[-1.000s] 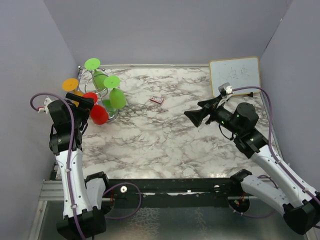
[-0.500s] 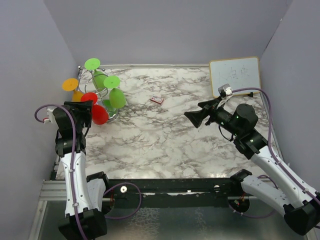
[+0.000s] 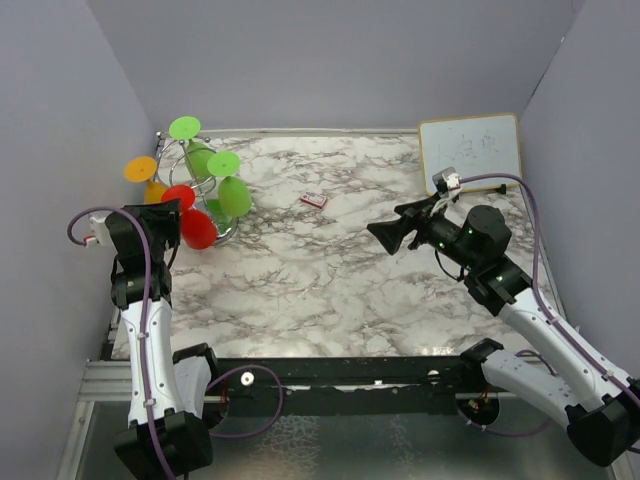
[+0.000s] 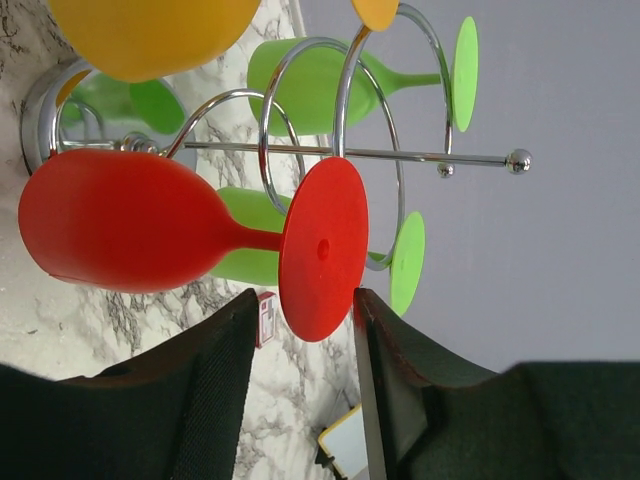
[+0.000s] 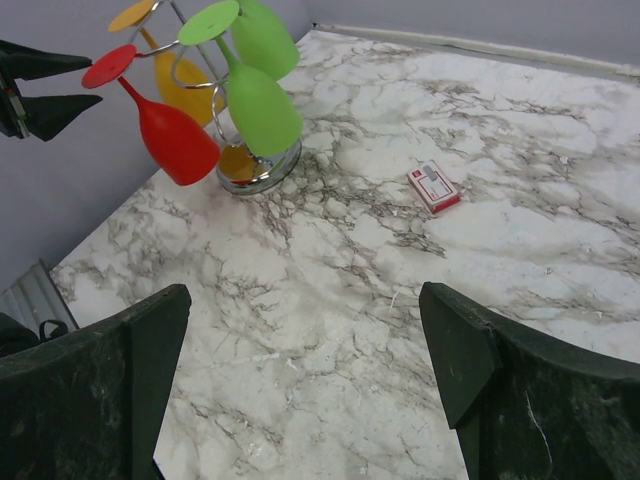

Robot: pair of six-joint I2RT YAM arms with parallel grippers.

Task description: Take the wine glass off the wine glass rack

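Left wrist view shows the red wine glass (image 4: 130, 220) hanging from a looping arm of the wine glass rack (image 4: 350, 153), stem sideways in this picture, bowl to the left and round foot (image 4: 322, 248) to the right. The left claw (image 4: 302, 310) sits just beneath that foot, its jaws partly apart and straddling the lower rim. One of its fingers (image 4: 225, 370) stands clear of the foot with a gap showing, while the other lies right against the rim's edge; whether it presses on it cannot be told. An orange glass (image 4: 150, 35) and several green glasses (image 4: 300, 85) hang on the same rack.

From the top camera the rack stands at the far left corner of the counter (image 3: 330, 270), and the left claw is beside the red glass on its near-left side. The right claw (image 3: 382, 233) hovers above the right half of the counter with its jaws spread wide and nothing between them, well apart from the rack. A small red and white box (image 3: 314, 200) lies near the middle, and a white board (image 3: 470, 150) leans at the far right.
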